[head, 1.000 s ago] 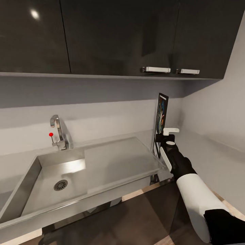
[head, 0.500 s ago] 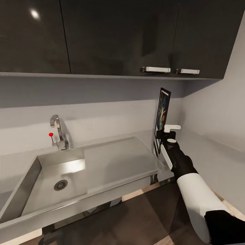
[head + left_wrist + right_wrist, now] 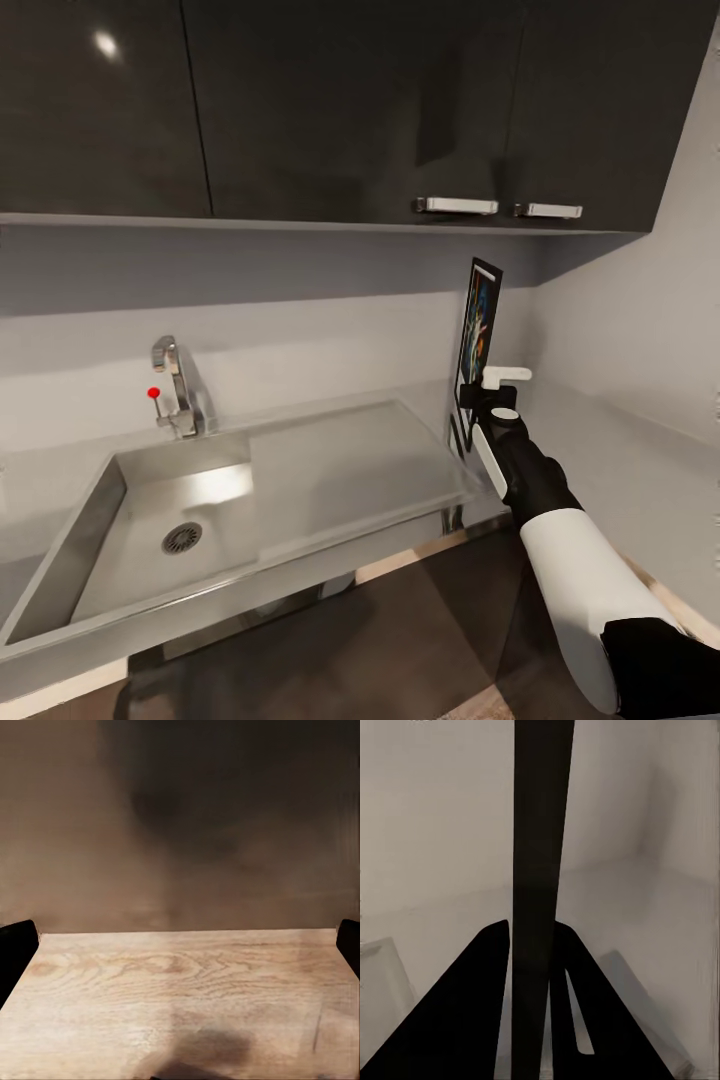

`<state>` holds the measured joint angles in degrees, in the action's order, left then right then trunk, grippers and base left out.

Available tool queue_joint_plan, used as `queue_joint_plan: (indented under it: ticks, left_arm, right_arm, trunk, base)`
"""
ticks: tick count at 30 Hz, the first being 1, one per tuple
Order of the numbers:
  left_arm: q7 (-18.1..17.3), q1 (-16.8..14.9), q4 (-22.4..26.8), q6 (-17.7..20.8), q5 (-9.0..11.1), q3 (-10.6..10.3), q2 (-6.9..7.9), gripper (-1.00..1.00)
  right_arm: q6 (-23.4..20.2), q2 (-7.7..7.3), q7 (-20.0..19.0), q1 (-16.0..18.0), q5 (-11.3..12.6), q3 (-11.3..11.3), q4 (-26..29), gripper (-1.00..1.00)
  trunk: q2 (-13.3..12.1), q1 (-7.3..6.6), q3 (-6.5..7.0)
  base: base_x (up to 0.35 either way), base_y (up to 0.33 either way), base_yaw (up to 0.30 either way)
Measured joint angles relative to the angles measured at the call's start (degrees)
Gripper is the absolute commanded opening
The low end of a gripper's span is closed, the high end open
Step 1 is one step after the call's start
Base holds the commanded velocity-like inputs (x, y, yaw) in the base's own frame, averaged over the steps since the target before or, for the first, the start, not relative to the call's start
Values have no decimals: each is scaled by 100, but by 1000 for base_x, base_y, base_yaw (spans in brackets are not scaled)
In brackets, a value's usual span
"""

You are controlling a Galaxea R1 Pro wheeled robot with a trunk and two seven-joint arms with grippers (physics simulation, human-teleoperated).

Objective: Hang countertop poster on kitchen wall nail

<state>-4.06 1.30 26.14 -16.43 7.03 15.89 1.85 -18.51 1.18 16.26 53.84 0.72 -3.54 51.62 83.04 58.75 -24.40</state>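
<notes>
The poster (image 3: 479, 325) stands upright and nearly edge-on above the grey kitchen countertop (image 3: 620, 470), near the room corner, its colourful face turned toward the sink. My right gripper (image 3: 485, 392) is shut on the poster's lower edge. In the right wrist view the poster (image 3: 540, 832) is a black vertical strip pinched between the two dark fingers (image 3: 472, 1012). My left gripper (image 3: 180, 949) is open, its fingertips at the frame's sides over light wood floor. The wall nails are out of view.
A steel sink (image 3: 90, 520) with a drainboard (image 3: 350, 460) and a faucet (image 3: 178, 385) lies left of the poster. Glossy black upper cabinets (image 3: 350, 100) with silver handles (image 3: 457, 205) hang overhead. Pale grey wall (image 3: 640, 320) closes the right side.
The right gripper has lifted the poster a little and turned its face slightly more into view. The head camera has shifted slightly, moving the whole scene.
</notes>
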Motion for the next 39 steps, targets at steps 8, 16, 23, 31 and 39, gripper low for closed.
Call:
queue_joint_plan:
  ticks: [8,16,23,31,39]
  left_arm:
    - [0,0,-1,-1,2,-1,0,100]
    - [0,0,0,0,2,0,0,100]
    - [0,0,1,0,3,2,-1,100]
    - [0,0,0,0,2,0,0,100]
    - [0,0,-1,-1,2,0,0,100]
  right_arm:
    - [1,3,1,0,-1,0,0,-100]
    - [1,2,0,0,-1,-2,7,-100]
    - [1,4,-1,0,-1,-23,203,-100]
    - [1,6,1,0,-1,-27,243,-100]
    - [1,-1,1,-13,-1,-27,242,-100]
  trunk:
    - [0,1,0]
    - [0,1,0]
    - [0,1,0]
    - [0,1,0]
    - [0,1,0]
  base:
    - [-315,0,0]
    - [-336,0,0]
    - [-338,0,0]
    - [-338,0,0]
    - [-338,0,0]
